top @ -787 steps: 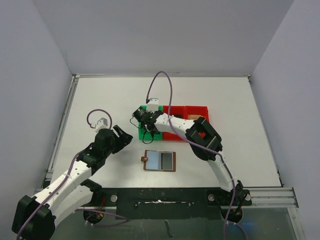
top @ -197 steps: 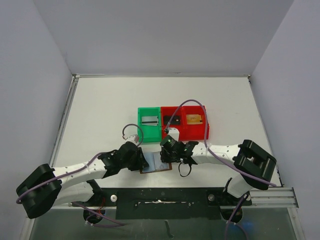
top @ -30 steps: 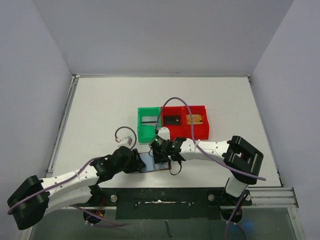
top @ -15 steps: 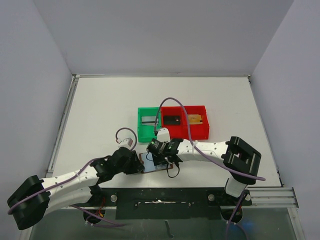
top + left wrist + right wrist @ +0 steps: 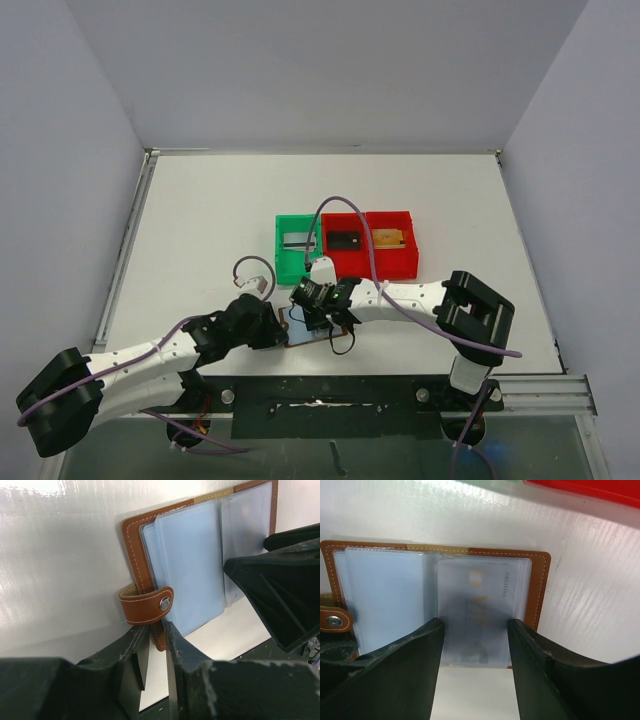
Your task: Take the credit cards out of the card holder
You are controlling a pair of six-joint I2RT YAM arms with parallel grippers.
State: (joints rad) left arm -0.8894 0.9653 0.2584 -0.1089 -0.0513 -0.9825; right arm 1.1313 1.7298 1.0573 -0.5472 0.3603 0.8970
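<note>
A small brown leather folding card holder [image 5: 432,580] is laid open on the white table [image 5: 200,220], just on the near side of the green plastic bin [image 5: 297,243]. Behind clear sleeves, a pale blue card [image 5: 192,570] and a grey-white card [image 5: 480,605] lettered VIP are seen. The leather edge by the snap strap [image 5: 147,607] is pinched in the narrowed left gripper [image 5: 157,640]. The right gripper [image 5: 475,630] is held wide over the grey-white card.

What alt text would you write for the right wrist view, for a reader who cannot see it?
An open brown card holder lies flat on a white table, with a grey-white card lettered VIP showing through clear plastic inside it. The right gripper, jaws apart, straddles that card's lower part.
</note>
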